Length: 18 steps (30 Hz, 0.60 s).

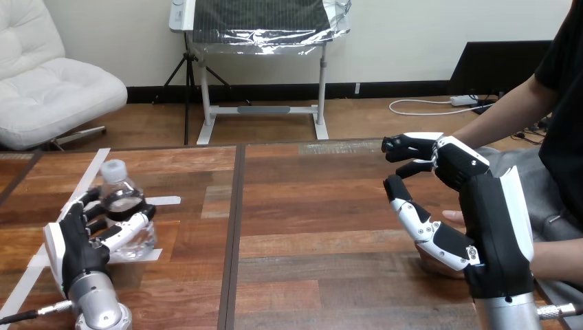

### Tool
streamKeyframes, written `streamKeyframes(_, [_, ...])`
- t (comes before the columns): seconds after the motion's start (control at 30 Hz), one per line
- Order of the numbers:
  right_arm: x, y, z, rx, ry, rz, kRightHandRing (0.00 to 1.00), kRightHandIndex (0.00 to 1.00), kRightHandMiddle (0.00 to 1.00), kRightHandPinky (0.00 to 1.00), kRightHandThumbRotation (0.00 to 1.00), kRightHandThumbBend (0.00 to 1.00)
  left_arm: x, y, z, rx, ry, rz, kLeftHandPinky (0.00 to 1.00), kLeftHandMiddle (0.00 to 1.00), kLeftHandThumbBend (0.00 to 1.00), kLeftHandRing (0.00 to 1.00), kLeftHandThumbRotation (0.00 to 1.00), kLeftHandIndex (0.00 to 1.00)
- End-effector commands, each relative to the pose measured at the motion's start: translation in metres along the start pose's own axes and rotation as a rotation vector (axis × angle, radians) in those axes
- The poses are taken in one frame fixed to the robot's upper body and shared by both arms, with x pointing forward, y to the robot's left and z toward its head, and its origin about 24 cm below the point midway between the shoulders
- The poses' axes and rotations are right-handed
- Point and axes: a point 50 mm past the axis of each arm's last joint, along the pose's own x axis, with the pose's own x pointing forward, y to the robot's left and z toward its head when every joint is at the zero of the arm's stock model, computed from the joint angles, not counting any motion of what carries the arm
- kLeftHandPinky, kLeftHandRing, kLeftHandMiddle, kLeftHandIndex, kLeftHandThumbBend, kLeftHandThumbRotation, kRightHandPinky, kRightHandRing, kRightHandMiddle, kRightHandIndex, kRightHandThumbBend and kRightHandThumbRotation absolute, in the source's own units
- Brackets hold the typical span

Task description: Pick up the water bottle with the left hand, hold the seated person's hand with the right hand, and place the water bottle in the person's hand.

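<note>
Standing upright near the left edge of the table (pixel 309 206), the water bottle (pixel 120 192) is a clear one with a white cap (pixel 114 169) and a dark band below its neck. Its base sits among strips of white tape (pixel 165 201) stuck to the wood.

The left hand (pixel 77 247) is wrapped around the lower half of the bottle. Its thumb reaches across the front, and its back, with the white shell, faces the camera. The bottle still rests on the table.

Well apart from this, at the right side of the table, the right hand (pixel 495 220) is raised on its edge with its back toward the camera. The person's hand (pixel 450 216) lies just behind and under it, mostly hidden. A little of it shows beside the robot's thumb and a little more beneath it. Whether the right hand grips the person's hand or just rests against it, I cannot tell. One forearm (pixel 512 106) of the person reaches in from the upper right and passes behind the top of the right hand.
</note>
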Motion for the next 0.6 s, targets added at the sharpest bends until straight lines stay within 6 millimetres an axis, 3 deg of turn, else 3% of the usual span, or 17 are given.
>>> streamKeyframes(0.0, [0.0204,-0.0056,0.0096,0.0,-0.097,-0.024,0.65,0.63,0.68,0.54,0.12,0.4,0.0123,-0.0073,0.032,-0.02,-0.099,-0.018,0.62,0.73,0.79,0.7,0.13,0.75])
streamKeyframes(0.57, [0.0195,-0.0072,0.0098,0.0,-0.088,-0.025,0.64,0.63,0.68,0.54,0.13,0.4,0.0136,-0.0092,0.0307,0.106,-0.112,-0.03,0.7,0.8,0.81,0.78,0.25,0.8])
